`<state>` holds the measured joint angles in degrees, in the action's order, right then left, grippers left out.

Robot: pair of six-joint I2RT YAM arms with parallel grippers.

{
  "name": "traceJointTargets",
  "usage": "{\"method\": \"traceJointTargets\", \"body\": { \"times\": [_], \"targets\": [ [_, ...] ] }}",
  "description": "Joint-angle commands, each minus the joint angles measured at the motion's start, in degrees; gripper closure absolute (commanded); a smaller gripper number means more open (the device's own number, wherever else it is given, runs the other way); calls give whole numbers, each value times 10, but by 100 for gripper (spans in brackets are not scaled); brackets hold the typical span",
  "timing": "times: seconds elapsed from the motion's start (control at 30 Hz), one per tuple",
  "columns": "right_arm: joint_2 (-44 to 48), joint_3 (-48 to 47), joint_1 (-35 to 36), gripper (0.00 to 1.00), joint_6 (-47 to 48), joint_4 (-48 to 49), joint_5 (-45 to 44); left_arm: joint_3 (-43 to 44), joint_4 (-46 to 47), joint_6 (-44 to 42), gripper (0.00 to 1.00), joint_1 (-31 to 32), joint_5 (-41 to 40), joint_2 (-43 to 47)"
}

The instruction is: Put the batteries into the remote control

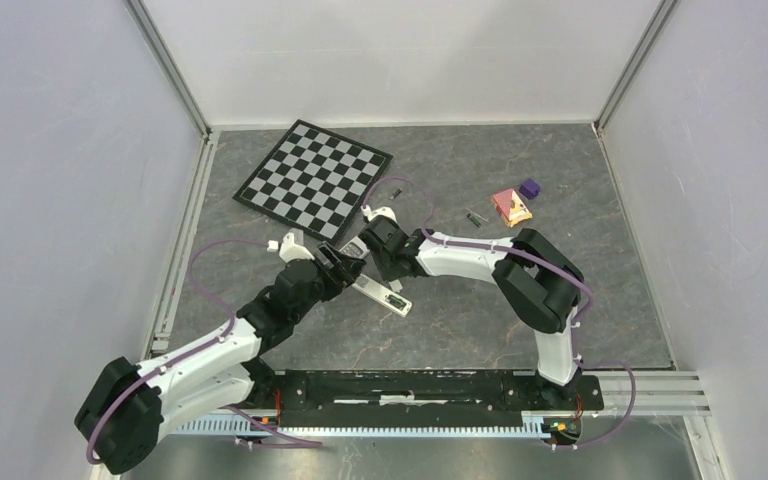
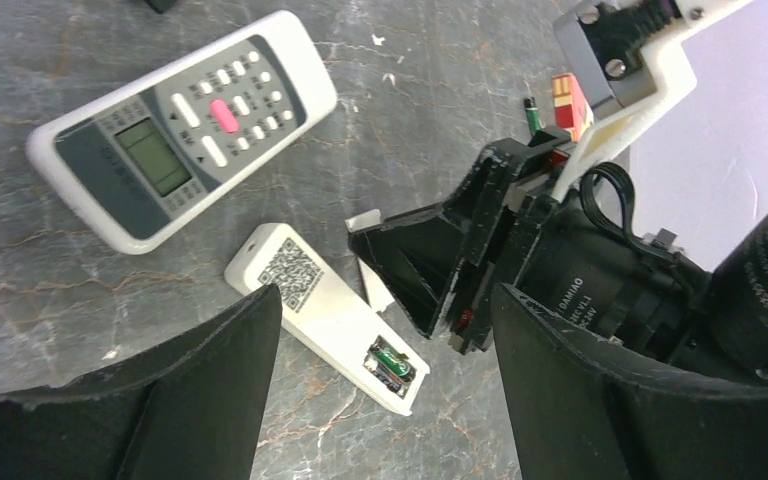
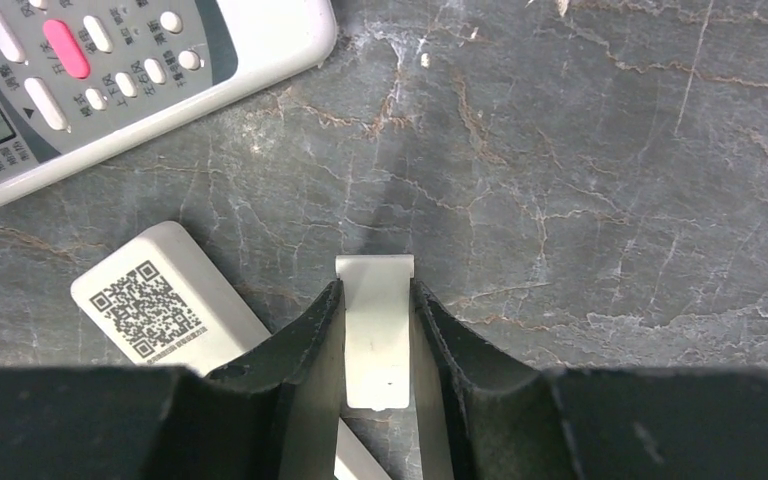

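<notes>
The slim white remote control [image 2: 310, 300] lies face down, QR label up, its end compartment uncovered with two batteries [image 2: 390, 362] inside, one green-wrapped. My left gripper [image 2: 385, 300] hovers open above it, fingers wide on either side. My right gripper [image 3: 375, 290] is down on the table beside the remote [image 3: 160, 300], shut on the small white battery cover [image 3: 375, 330], with both fingers pressed against its long edges. In the top view both grippers [image 1: 345, 262] [image 1: 378, 245] meet over the remote [image 1: 380, 293]. Two loose batteries [image 1: 398, 192] [image 1: 476, 215] lie farther back.
A larger white remote with a screen and a pink button [image 2: 185, 125] lies just beyond the slim one. A checkerboard [image 1: 315, 178] sits at the back left. A red-orange box [image 1: 512, 206] and a purple block [image 1: 529, 187] are at the back right. White walls enclose the table.
</notes>
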<state>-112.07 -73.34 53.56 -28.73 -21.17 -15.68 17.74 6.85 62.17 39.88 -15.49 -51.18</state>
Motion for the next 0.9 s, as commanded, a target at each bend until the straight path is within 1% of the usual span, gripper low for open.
{"method": "traceJointTargets", "body": {
  "times": [0.0, 0.27, 0.43, 0.53, 0.6, 0.7, 0.8, 0.87],
  "targets": [
    [33, 4, -5, 66, -9, 11, -33, -2, 85, -49, 17, -2, 43, -18],
    [77, 7, -27, 65, -3, 10, -26, 1, 139, -65, 18, -2, 86, -57],
    [85, 13, -42, 65, -1, 16, 1, -1, 165, -71, 18, -2, 102, -83],
    [66, -1, -45, 59, 8, 1, 17, -1, 174, -68, 19, -2, 102, -95],
    [56, -3, -44, 52, 15, -2, 27, -2, 175, -67, 19, -2, 98, -97],
    [41, -13, -36, 42, 24, -16, 15, -5, 175, -67, 19, -2, 94, -94],
    [29, -19, -29, 39, 31, -25, 17, -7, 175, -68, 18, -2, 92, -93],
    [22, -22, -26, 40, 32, -35, 15, -7, 175, -68, 18, -2, 92, -94]
  ]
}}
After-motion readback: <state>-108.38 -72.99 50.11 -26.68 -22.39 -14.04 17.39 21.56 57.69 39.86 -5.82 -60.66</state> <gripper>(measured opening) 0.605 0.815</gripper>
